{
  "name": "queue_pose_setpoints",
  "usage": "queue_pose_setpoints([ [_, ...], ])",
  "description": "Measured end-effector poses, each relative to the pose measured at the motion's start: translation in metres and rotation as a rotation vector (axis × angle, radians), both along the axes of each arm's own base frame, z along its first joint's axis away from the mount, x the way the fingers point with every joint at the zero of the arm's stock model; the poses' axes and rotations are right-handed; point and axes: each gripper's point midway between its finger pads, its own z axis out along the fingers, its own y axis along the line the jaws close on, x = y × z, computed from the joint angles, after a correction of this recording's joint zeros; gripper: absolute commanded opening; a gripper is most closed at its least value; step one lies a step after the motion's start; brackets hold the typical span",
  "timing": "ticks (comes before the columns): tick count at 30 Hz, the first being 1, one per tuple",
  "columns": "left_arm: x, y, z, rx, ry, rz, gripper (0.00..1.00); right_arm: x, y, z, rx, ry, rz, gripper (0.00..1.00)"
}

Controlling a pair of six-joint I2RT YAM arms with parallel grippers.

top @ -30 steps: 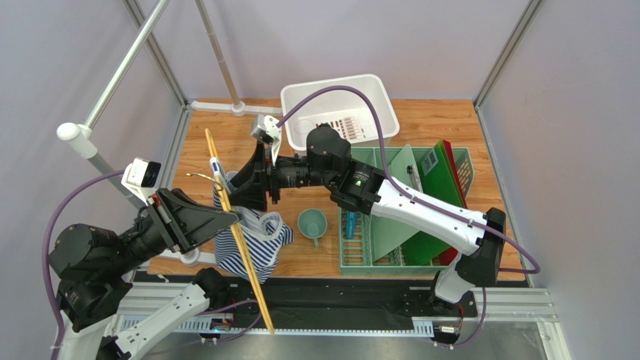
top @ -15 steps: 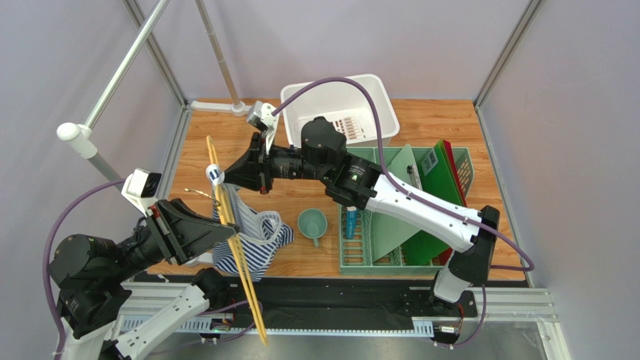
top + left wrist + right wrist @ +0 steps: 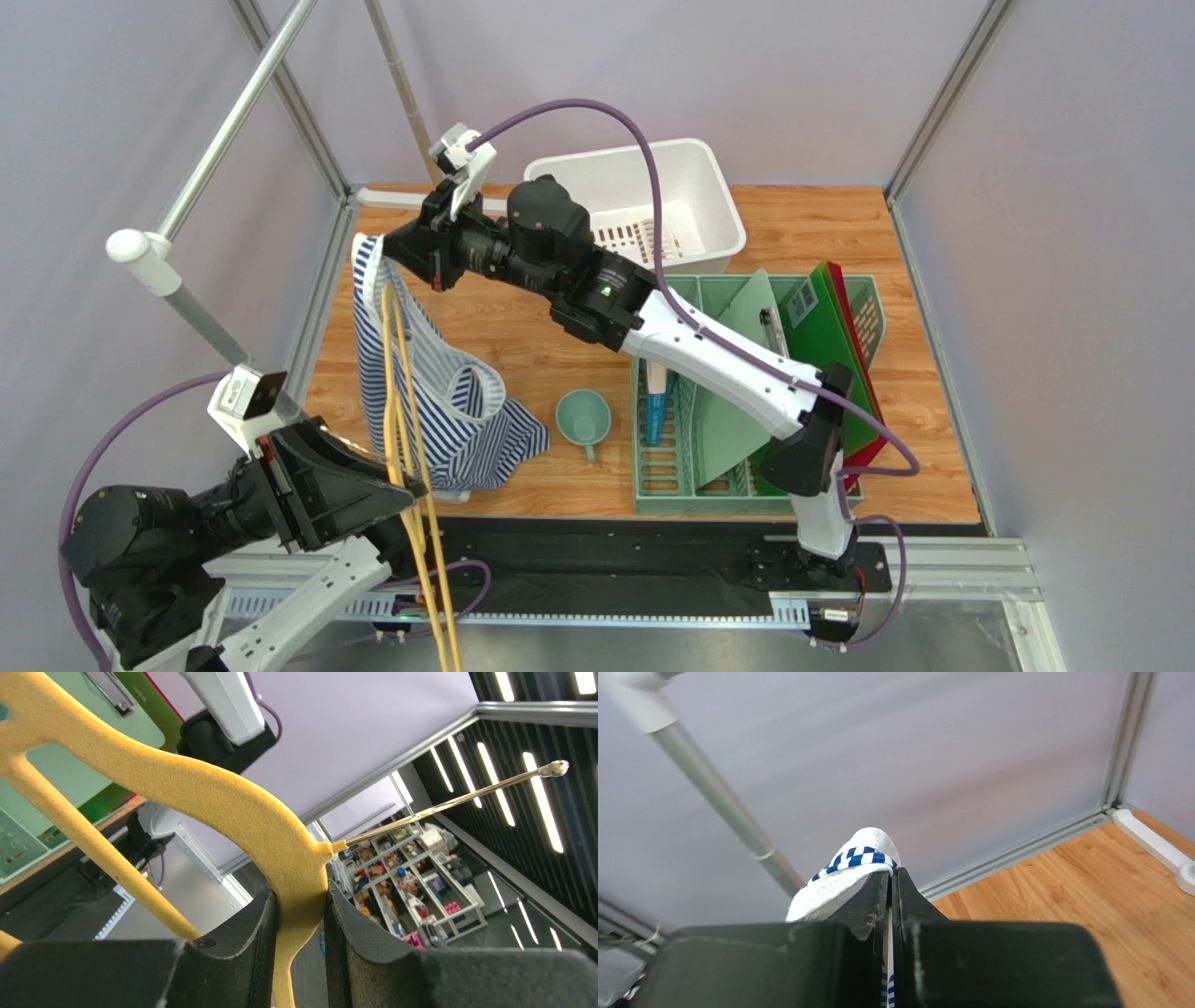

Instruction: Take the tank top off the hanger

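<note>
From where I stand, the left tool (image 3: 298, 906) clamps the thin yellow hanger (image 3: 210, 791) near its hook. The right tool (image 3: 889, 882) pinches a strap of the navy-and-white striped tank top (image 3: 456, 413), held high at rear left. Cloth snagging a hanger shoulder could yank that strap loose.

Cropping the hanger (image 3: 231, 805) at the left and top edges of the left wrist view, with its neck sinking out of sight between the left gripper (image 3: 300, 906) fingers. Losing its lower end past the bottom edge of the top view. Hiding nearly all of the tank top (image 3: 854, 861) behind the right gripper (image 3: 890, 876) in the right wrist view, showing only a pinched strap fold. Leaving the contents of the far shelves (image 3: 421, 882) too small for naming.
</note>
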Motion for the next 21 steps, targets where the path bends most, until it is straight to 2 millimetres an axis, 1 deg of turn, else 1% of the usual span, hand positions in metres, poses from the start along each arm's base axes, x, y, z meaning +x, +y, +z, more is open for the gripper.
queue_pose_setpoints([
  [2, -0.005, 0.001, -0.003, 0.006, -0.002, -0.019, 0.0, 0.018, 0.005, -0.004, 0.001, 0.007, -0.044, 0.0],
  [4, -0.009, 0.001, -0.005, 0.011, -0.007, -0.034, 0.0, 0.034, 0.008, -0.012, -0.005, 0.024, -0.082, 0.0],
  [7, -0.015, 0.003, -0.006, 0.024, -0.013, -0.051, 0.0, 0.058, 0.01, -0.029, -0.025, 0.056, -0.143, 0.0],
  [11, -0.027, 0.013, -0.002, 0.037, -0.045, -0.046, 0.0, 0.082, 0.008, -0.049, -0.053, 0.094, -0.207, 0.0],
  [13, -0.034, 0.026, 0.005, 0.043, -0.078, -0.005, 0.0, 0.088, 0.007, -0.055, -0.062, 0.104, -0.217, 0.0],
  [15, -0.04, 0.042, 0.013, 0.051, -0.106, 0.062, 0.0, 0.088, 0.007, -0.057, -0.07, 0.106, -0.202, 0.0],
  [17, -0.044, 0.061, 0.023, 0.049, -0.14, 0.148, 0.0, 0.083, 0.009, -0.06, -0.081, 0.104, -0.168, 0.0],
  [19, -0.046, 0.079, 0.027, 0.049, -0.167, 0.237, 0.0, 0.077, 0.012, -0.065, -0.099, 0.099, -0.126, 0.0],
  [20, -0.045, 0.086, 0.027, 0.053, -0.172, 0.272, 0.0, 0.073, 0.013, -0.071, -0.114, 0.098, -0.106, 0.0],
  [21, -0.044, 0.091, 0.025, 0.06, -0.172, 0.299, 0.0, 0.069, 0.014, -0.081, -0.138, 0.103, -0.087, 0.0],
])
